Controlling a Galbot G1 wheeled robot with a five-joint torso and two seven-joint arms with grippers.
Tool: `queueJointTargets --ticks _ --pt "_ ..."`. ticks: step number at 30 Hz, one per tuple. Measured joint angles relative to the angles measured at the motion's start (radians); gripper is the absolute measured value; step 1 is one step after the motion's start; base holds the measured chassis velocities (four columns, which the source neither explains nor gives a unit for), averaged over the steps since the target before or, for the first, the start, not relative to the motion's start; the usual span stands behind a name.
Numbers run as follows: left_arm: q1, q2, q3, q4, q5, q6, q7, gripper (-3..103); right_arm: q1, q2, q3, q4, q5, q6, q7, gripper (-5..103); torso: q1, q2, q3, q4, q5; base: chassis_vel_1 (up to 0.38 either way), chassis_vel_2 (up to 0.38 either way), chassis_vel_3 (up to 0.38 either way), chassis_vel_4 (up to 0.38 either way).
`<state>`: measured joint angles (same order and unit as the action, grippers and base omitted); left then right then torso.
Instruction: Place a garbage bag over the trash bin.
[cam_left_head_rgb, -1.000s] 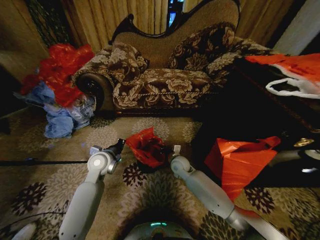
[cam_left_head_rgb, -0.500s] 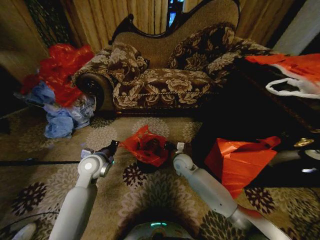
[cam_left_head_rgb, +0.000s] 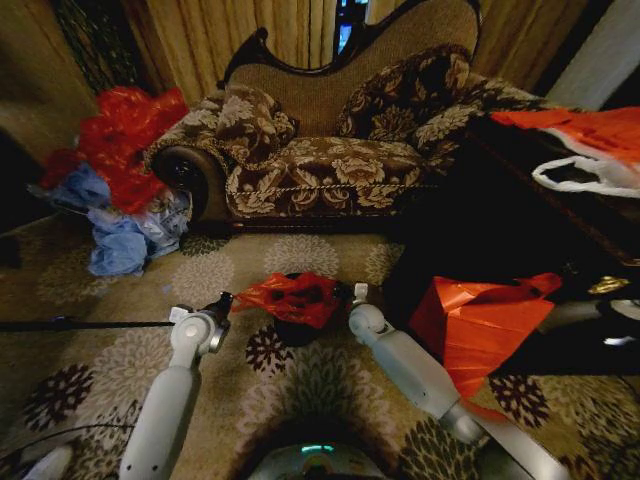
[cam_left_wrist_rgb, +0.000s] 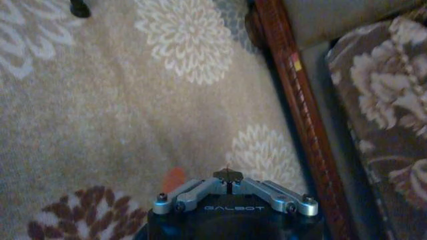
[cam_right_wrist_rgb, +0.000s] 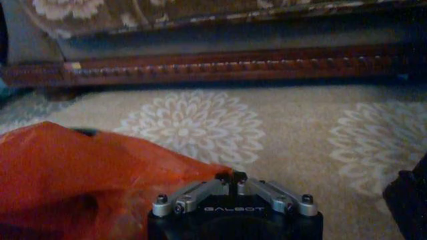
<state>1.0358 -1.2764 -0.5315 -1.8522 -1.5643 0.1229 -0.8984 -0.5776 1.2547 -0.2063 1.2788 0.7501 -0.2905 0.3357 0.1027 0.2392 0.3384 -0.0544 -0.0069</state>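
We see the thin crinkly red plastic garbage bag stretched over the small matte black cylindrical trash bin on the carpet | left gripper pinching its left edge | right gripper pinching its right edge

I drew the garbage bag out flatter and lower over the trash bin, where before it stood bunched in a peak. My left gripper pulled back toward my left with one edge pinched, and my right gripper edged slightly right, clamped on the other.
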Motion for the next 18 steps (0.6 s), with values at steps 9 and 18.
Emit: queueJointTargets --ticks 9,18 --pt "-0.031 -0.056 0.073 0.156 0.093 0.0 0.058 0 0.006 0.022 -0.008 -0.065 -0.02 0.016 -0.085 0 0.0 0.0 0.0 -0.0001 -0.0002 0.0 0.0 0.0 0.0" --pt "-0.068 -0.085 0.105 0.323 0.144 0.0 0.148 0 0.009 0.044 -0.008 -0.111 -0.031 0.027 -0.108 0 0.0 0.0 0.0 0.0 -0.0002 0.0 0.0 0.0 0.0"
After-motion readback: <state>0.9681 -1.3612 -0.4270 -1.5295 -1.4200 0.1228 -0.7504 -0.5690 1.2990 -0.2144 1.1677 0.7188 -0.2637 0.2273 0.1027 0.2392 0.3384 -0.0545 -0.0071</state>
